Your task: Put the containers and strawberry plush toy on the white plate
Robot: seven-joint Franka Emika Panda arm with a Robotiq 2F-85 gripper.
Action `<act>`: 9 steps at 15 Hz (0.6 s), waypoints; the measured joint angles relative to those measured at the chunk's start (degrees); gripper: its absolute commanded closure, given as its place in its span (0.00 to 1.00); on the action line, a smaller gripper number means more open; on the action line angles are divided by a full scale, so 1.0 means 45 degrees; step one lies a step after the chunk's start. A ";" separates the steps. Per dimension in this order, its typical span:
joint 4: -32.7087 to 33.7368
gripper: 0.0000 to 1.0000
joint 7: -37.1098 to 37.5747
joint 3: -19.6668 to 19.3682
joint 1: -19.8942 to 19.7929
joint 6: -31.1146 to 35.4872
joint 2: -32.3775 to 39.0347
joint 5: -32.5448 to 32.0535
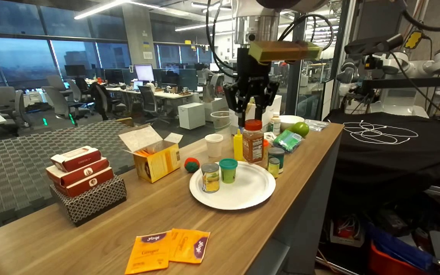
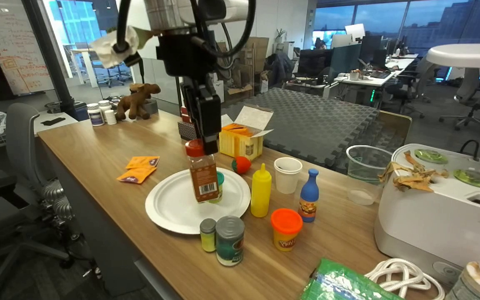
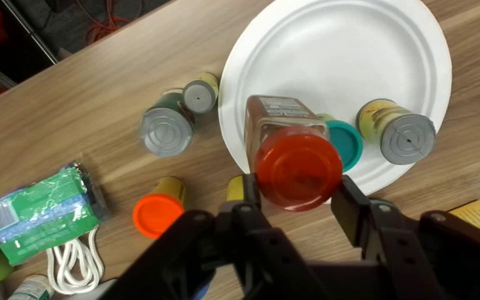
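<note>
My gripper (image 3: 298,183) is shut on the red-lidded orange jar (image 2: 203,179), its fingers on either side of the lid. The jar hangs slightly tilted over the white plate (image 1: 243,198), near the rim. On that plate stand a teal-lidded green tub (image 1: 228,172) and a yellow-labelled can (image 1: 211,178). Beside the plate are the pale yellow-green jar (image 2: 208,237), a green can (image 2: 230,241), the yellow squeeze bottle (image 2: 261,193), an orange-lidded tub (image 2: 286,229) and a blue bottle (image 2: 309,196). The strawberry plush toy (image 2: 241,165) lies on the table just off the plate.
Behind the plush is an open yellow box (image 1: 159,160). White cups (image 2: 288,175) stand near the squeeze bottle. Orange sachets (image 1: 168,248) lie toward one end, where red boxes (image 1: 80,172) are stacked. A green packet (image 3: 44,208) and white cord (image 3: 75,266) lie at the other end.
</note>
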 measured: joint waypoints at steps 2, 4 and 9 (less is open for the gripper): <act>-0.0547 0.77 -0.0106 0.0004 0.0000 0.1082 -0.0036 0.0000; -0.0881 0.77 -0.0215 0.0004 -0.0002 0.1857 -0.0028 0.0000; -0.1282 0.77 -0.0594 0.0004 -0.0032 0.2258 -0.0024 0.0025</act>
